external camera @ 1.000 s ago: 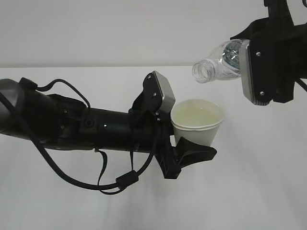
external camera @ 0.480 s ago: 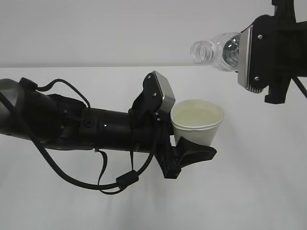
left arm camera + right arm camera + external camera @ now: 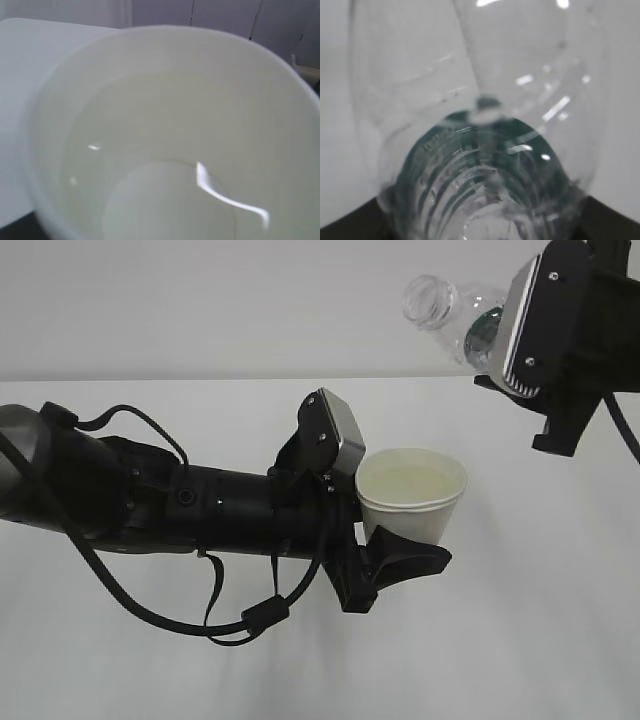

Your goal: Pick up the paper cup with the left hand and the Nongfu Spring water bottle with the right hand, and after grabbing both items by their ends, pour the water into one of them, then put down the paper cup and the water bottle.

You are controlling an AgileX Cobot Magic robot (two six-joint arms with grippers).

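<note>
Above the white tabletop (image 3: 520, 640), the left hand's tool (image 3: 400, 540) pinches the upright paper cup (image 3: 411, 495) holding water (image 3: 165, 200), while up and right of the cup the right hand's tool (image 3: 520, 335) clamps the Nongfu Spring water bottle (image 3: 455, 315), its open mouth tilted upward.

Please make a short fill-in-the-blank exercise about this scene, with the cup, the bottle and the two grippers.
1. The left gripper holds the white paper ____.
2. The right gripper holds a clear plastic bottle that has no ____ on its mouth.
3. In the exterior view, the bottle's open mouth points toward the upper ____.
4. Inside the paper cup lies a clear liquid, the ____.

Missing words: cup; cap; left; water
</note>
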